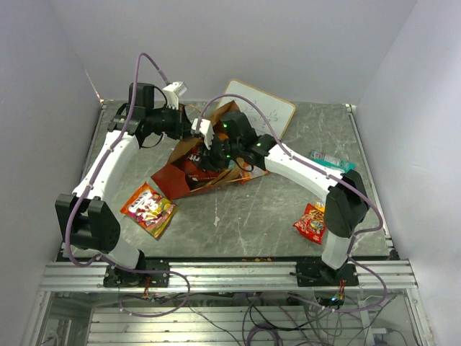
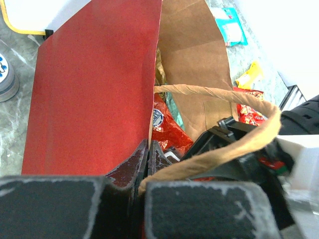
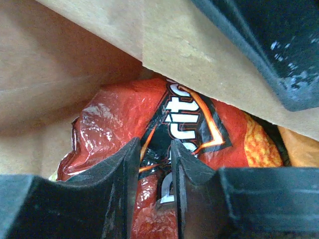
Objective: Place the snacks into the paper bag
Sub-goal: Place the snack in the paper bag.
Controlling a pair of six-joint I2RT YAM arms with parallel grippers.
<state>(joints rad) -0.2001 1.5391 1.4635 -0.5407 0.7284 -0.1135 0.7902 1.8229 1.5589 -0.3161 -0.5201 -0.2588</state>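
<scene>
One paper bag point(image 1: 170, 180), red — chip bag point(image 3: 109, 119) inside

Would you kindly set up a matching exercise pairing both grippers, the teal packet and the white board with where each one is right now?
1. left gripper
2. right gripper
3. teal packet
4. white board

A. at the back of the table, beyond the paper bag
B. inside the bag, over a red chip packet
C. shut on the bag's edge
D. on the table's right side, outside the bag

Pairs: 1-C, 2-B, 3-D, 4-A
</scene>
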